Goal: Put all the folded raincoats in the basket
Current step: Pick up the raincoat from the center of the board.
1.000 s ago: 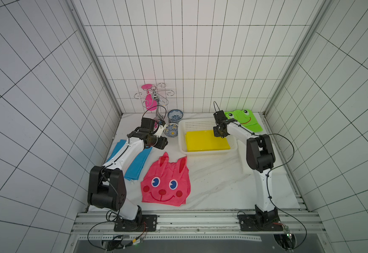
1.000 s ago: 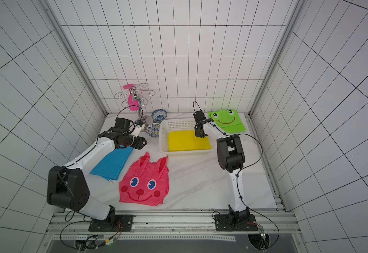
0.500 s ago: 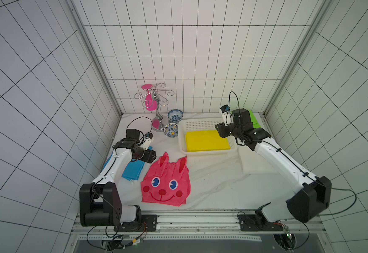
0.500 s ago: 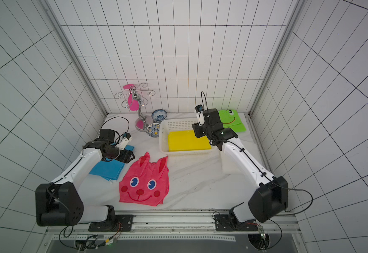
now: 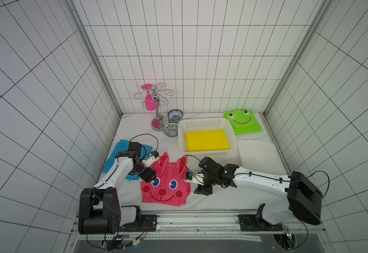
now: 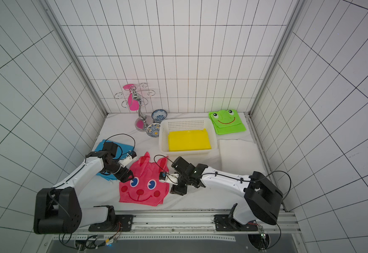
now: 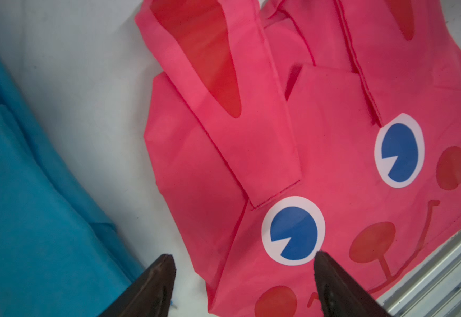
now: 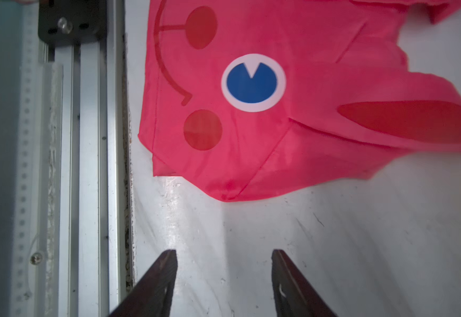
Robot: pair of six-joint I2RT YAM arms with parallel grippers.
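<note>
Compared to a second ago, both arms are swinging away from the basket [image 5: 202, 125] to the front edge, and both are opening up. The left pincer [image 7: 243, 256] is hanging wide open over the pink bunny raincoat [image 7: 320, 164] by its eye, gripping nothing. The right pincer [image 8: 224, 252] is sitting parted over bare glossy surface [image 8: 333, 247] just beside that coat, empty too. The yellow folded raincoat [image 5: 207, 142] is lying flat in the perforated white plastic basket (only the top views are showing that). The left wrist view is catching stitched ear seams and a blue cloth [image 7: 31, 205]. The right wrist one is showing the metal rail [image 8: 86, 164].
</note>
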